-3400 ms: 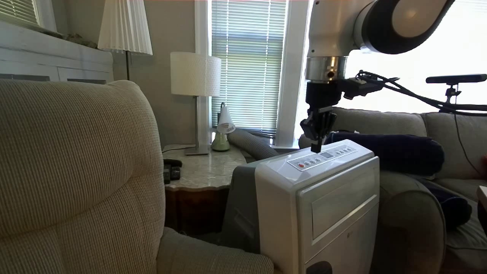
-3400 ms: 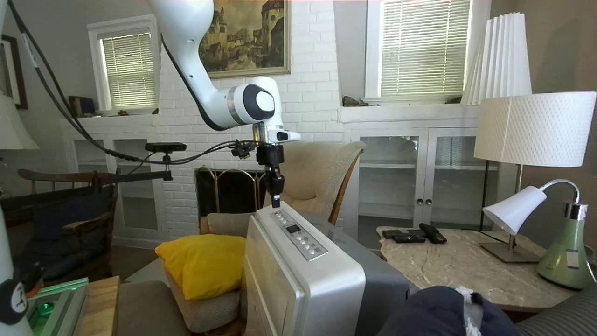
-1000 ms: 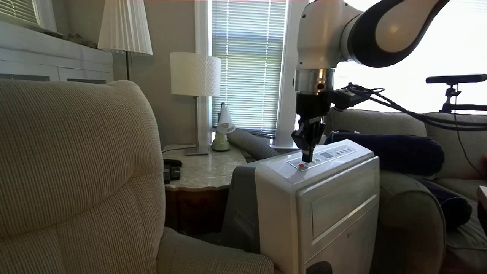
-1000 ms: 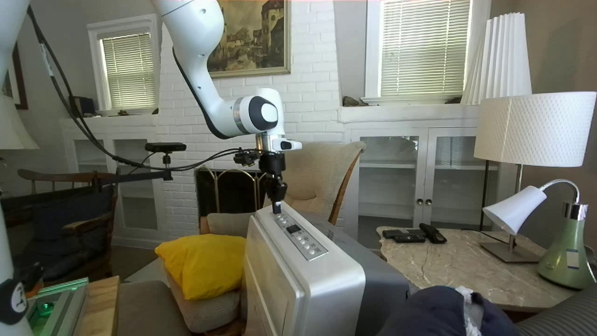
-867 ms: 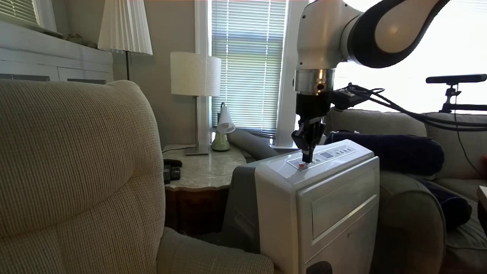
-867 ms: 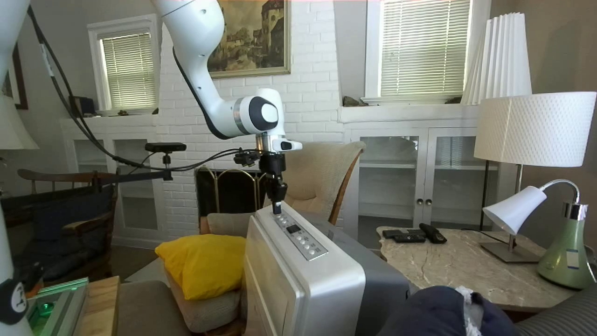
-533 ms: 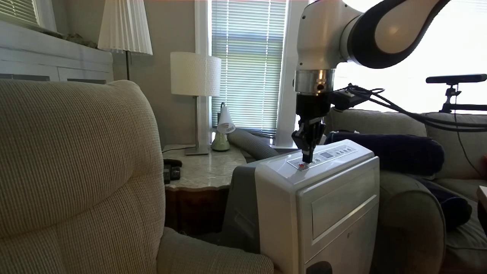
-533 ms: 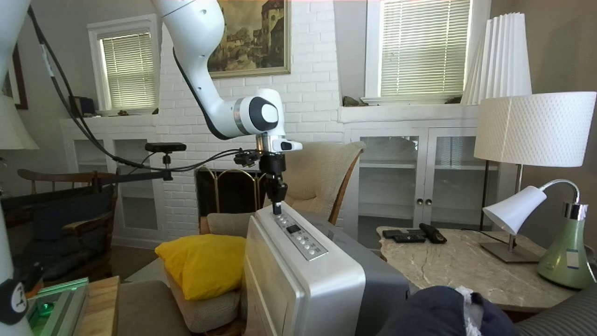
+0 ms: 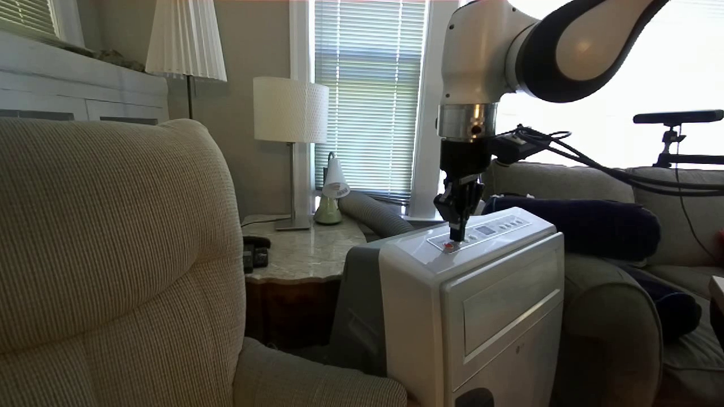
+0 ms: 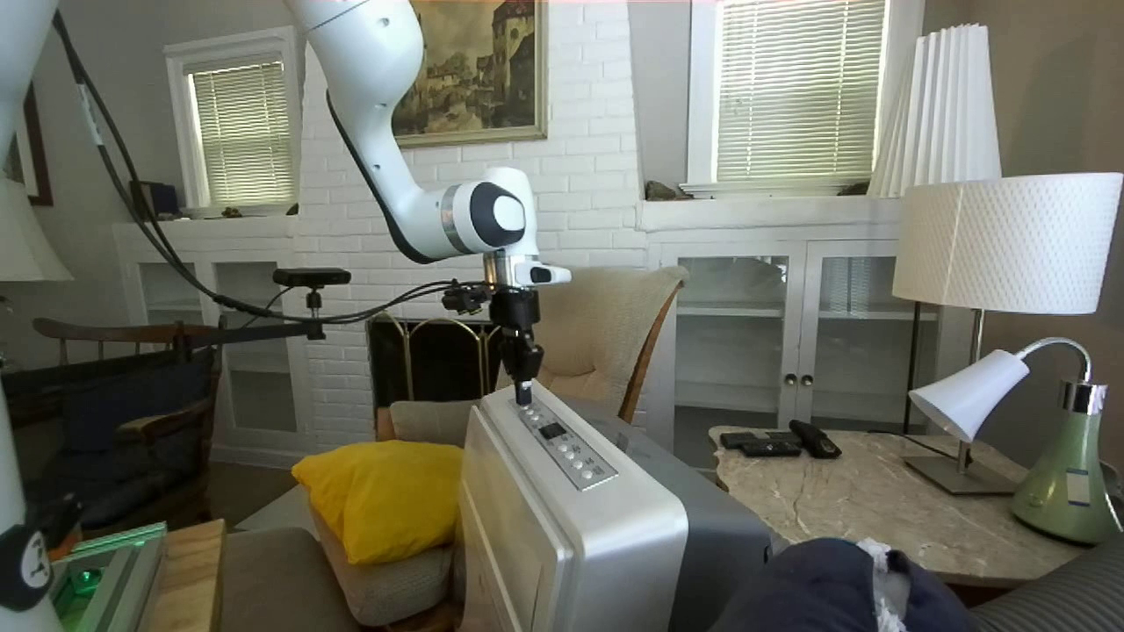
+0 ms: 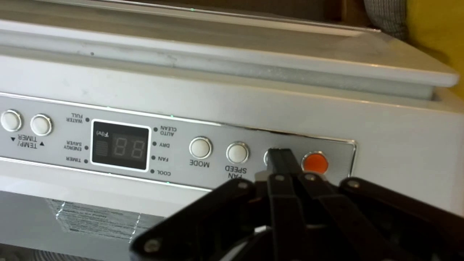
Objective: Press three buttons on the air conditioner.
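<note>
I am holding the end effector [image 9: 457, 233] lower than earlier, down at the control panel [image 11: 218, 145] instead of hovering above it. In an exterior view its fingertips [image 11: 277, 161] are sitting farther from the display [image 9: 485, 230] and closer to the red button [image 9: 449, 246], now covering the white button [image 11: 265, 157] beside it; whether they are pressing it, I am not managing to see. In an exterior view my arm [image 10: 378, 70] is standing lower and hiding slightly more of the painting [image 10: 479, 75], while the fingertips are newly blocking the red button from sight. My cables [image 10: 237, 303] are sagging lower too, uncovering the camera stand's crossbar [image 9: 698, 160].
</note>
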Tool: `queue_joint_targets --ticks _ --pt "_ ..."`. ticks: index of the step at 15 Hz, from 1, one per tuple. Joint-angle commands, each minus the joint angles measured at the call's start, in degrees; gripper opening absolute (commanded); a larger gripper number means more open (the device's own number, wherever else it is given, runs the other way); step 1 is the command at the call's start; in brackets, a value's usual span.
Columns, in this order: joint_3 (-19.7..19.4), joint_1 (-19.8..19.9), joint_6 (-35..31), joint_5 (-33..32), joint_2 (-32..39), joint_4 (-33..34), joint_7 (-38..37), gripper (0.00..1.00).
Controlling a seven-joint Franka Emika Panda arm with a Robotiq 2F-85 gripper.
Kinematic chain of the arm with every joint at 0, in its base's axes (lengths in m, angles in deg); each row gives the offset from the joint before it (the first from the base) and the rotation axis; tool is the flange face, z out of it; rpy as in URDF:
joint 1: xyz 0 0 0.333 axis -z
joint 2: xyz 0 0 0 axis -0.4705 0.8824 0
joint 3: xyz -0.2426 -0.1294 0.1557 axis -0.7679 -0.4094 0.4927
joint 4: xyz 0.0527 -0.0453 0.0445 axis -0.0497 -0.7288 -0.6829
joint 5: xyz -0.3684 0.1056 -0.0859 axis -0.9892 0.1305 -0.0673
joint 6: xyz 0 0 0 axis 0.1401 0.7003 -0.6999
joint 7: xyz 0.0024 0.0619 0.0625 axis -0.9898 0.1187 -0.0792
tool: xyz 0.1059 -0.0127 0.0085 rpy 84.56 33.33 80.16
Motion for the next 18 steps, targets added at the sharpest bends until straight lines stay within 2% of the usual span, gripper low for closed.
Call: queue_joint_targets --ticks 1,10,18 --pt "-0.92 -0.89 -0.67 -1.29 1.05 0.59 -0.33 0.0" --pt "-1.94 -2.14 -1.62 -3.84 2.05 0.38 -1.43 0.0" --pt "-1.25 -0.81 0.83 -1.44 -3.45 -1.47 0.99 0.0"
